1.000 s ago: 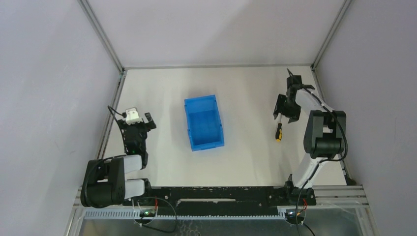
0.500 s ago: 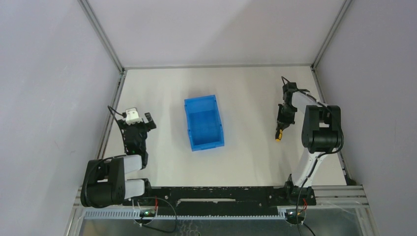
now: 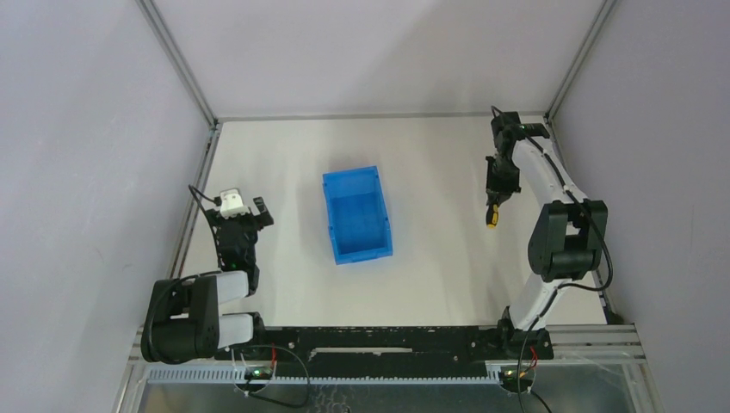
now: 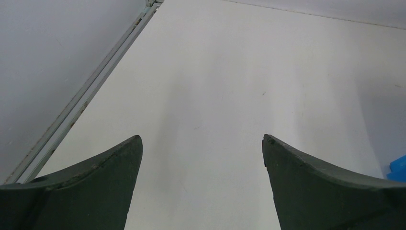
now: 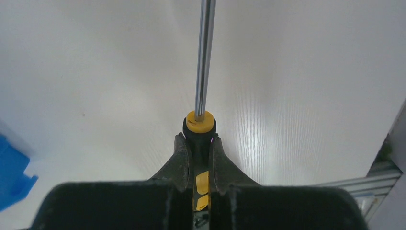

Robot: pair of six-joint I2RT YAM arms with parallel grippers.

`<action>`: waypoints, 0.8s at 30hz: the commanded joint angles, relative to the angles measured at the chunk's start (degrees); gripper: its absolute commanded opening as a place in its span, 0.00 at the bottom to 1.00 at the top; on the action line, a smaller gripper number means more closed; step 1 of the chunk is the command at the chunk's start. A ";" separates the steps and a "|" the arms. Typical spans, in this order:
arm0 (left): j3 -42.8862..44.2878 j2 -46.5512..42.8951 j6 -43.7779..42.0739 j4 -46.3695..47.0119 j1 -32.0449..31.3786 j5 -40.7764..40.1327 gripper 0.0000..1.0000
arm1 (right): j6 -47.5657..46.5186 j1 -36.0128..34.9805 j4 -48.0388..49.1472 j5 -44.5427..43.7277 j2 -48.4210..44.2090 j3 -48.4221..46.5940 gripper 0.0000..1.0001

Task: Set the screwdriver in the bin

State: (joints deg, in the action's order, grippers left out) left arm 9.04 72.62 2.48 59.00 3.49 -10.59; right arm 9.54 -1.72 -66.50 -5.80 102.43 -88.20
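Note:
The screwdriver has a yellow and black handle, and my right gripper is shut on that handle. Its thin metal shaft points forward past the fingertips, above the white table. From above, the right gripper is at the far right of the table with the yellow end of the screwdriver sticking out below it. The blue bin sits open and empty in the middle, well left of that gripper. My left gripper rests open near the left edge, with nothing between its fingers.
Metal frame rails run along the left edge and the right edge of the table, close to each arm. A corner of the blue bin shows at the right of the left wrist view. Grey walls enclose the table.
The right gripper has shut on the screwdriver's handle and carried it a little toward the back of the table. The left arm and the bin have not moved.

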 commanded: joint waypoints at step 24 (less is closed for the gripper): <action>1.95 -0.55 -0.99 1.38 -0.32 -0.40 1.00 | 5.95 -46.11 -6.88 5.20 14.72 -34.81 0.00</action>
State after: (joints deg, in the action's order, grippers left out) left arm 9.04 72.62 2.48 59.00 3.49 -10.59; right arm 16.80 -43.79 -71.85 -1.26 114.28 -114.80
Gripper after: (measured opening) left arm 0.996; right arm 0.071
